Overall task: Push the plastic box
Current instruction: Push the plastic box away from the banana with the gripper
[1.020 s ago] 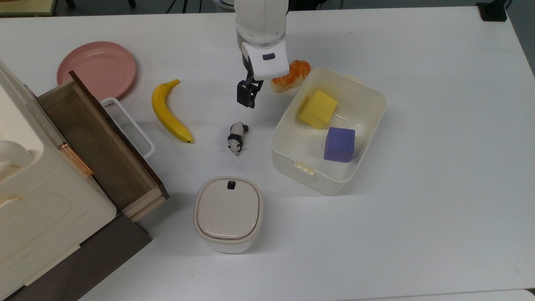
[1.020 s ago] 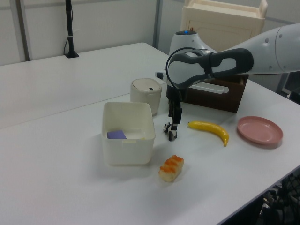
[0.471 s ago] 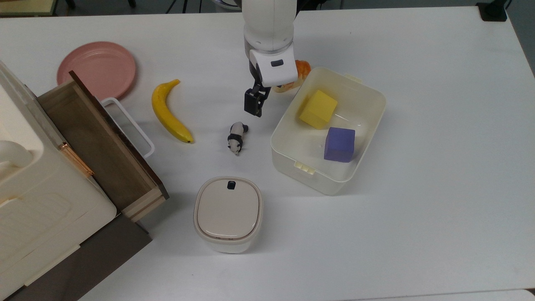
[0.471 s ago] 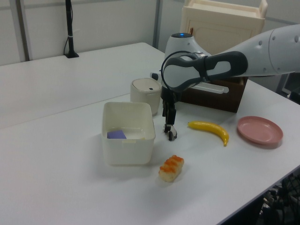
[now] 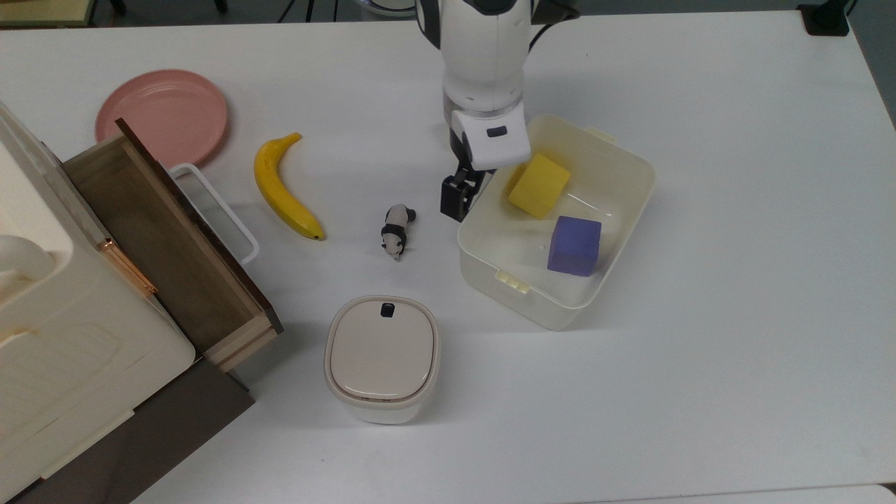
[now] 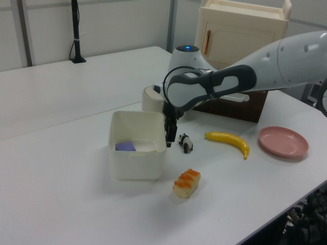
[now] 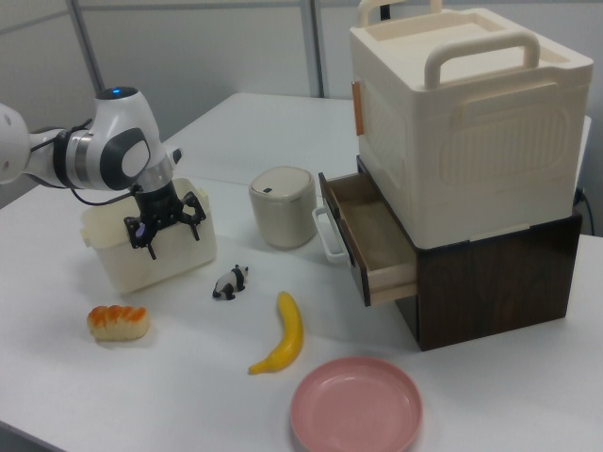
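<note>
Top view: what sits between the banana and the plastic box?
The toy panda lies on the bare table between the banana and the plastic box. The gripper stands against the box's wall, on the panda's side.

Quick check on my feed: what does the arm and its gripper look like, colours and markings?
The arm has glossy white rounded shells with dark grey joint bands, and a blue light glows on one joint. The gripper has a white body carrying a small dark mark, with black fingers.
</note>
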